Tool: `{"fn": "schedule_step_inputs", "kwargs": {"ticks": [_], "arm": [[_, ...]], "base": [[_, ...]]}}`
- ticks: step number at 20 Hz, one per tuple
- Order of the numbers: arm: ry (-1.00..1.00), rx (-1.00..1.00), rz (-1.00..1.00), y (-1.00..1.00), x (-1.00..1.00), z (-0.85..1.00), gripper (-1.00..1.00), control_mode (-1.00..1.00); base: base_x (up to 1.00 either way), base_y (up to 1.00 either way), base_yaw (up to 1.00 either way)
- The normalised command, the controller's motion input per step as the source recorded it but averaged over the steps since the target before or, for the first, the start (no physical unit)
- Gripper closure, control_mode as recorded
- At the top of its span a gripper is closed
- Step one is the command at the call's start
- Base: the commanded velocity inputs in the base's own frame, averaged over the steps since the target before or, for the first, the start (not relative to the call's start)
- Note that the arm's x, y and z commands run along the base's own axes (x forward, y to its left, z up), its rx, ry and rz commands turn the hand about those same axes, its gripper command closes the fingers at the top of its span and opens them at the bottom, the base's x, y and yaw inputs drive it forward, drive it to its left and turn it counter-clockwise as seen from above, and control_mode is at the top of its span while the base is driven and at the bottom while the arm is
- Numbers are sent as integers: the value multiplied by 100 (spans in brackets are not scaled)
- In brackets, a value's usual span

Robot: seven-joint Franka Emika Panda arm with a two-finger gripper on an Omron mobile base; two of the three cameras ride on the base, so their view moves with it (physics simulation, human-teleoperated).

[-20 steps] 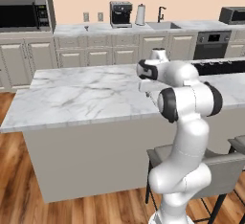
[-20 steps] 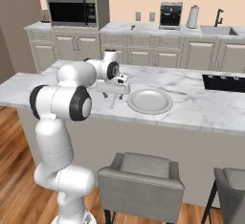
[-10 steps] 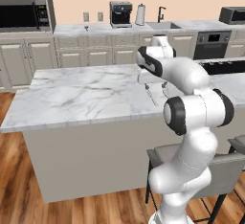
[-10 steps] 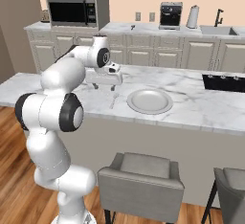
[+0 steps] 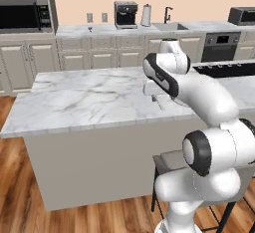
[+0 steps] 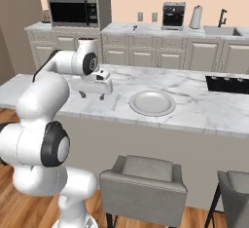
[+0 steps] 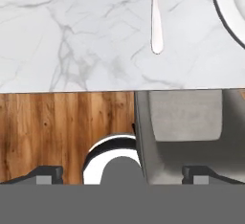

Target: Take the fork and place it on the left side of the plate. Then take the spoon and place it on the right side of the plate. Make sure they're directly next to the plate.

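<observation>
You have the slim pale-silver metal fork [image 6: 115, 102] lying flat on the white marble bench [image 6: 204, 110], near its front edge and just beside the left rim of the round grey-white shallow plate [image 6: 152, 103], not touching it. Your two-finger gripper [image 6: 91, 94] hangs over the bench to the left of the fork, its jaws spread wide and holding nothing. A grey stool [image 7: 186, 122] stands below the bench's front edge.

Even, bright, diffuse light fills all views, with no clear source. Shadows are faint and soft under the desk [image 6: 204, 112] edge. No glare or edge distortion. The rendering is slightly soft and low in detail.
</observation>
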Motion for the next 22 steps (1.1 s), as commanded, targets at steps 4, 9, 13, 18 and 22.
{"fn": "schedule_step_inputs", "kwargs": {"ticks": [4,9,13,18,22], "arm": [[-13,0,0,0,-100,-7,-100,-100],[-10,2,-2,-3,-100,-19,-100,-100],[-11,0,0,4,-74,-6,-100,100],[0,0,0,0,0,0,-100,100],[0,0,0,0,0,0,-100,100]], "base": [[0,0,0],[0,0,0],[-21,9,0],[-30,93,-4],[0,100,-9]]}}
